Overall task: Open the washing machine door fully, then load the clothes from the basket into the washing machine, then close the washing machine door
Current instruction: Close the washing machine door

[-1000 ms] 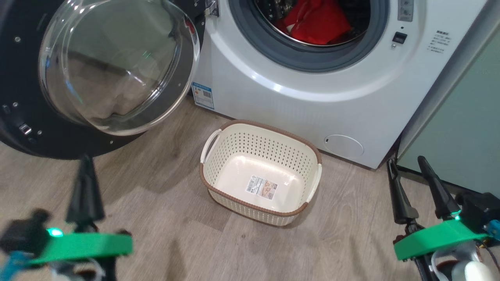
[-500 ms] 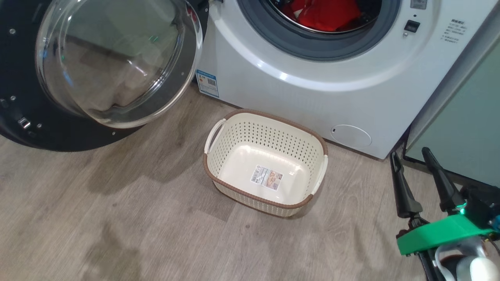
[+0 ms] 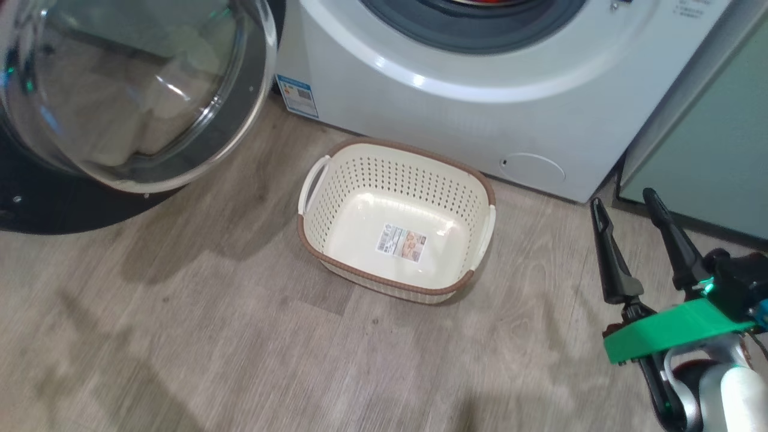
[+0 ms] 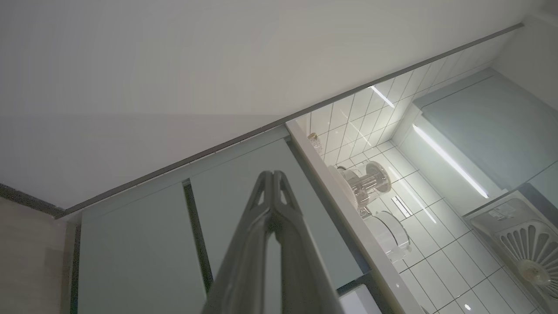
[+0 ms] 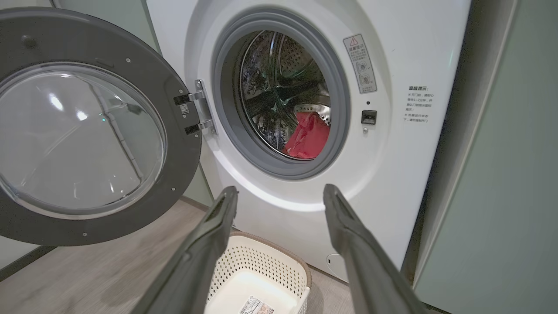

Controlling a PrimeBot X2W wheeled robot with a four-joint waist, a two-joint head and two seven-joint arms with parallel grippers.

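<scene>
Right wrist view: the door (image 5: 87,131) is seen swung wide, left of the right gripper (image 5: 280,190), jaws spread and empty; the clothes (image 5: 307,141) lie in the drum (image 5: 279,78). The left gripper (image 4: 272,174) is pinched shut.

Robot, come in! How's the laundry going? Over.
Left hand shut, right hand open, both empty. Red clothes in drum, basket empty. Washing machine door wide open, swing path looks clear.

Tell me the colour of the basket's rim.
Brown. The basket rim shows best in the head view.
</scene>
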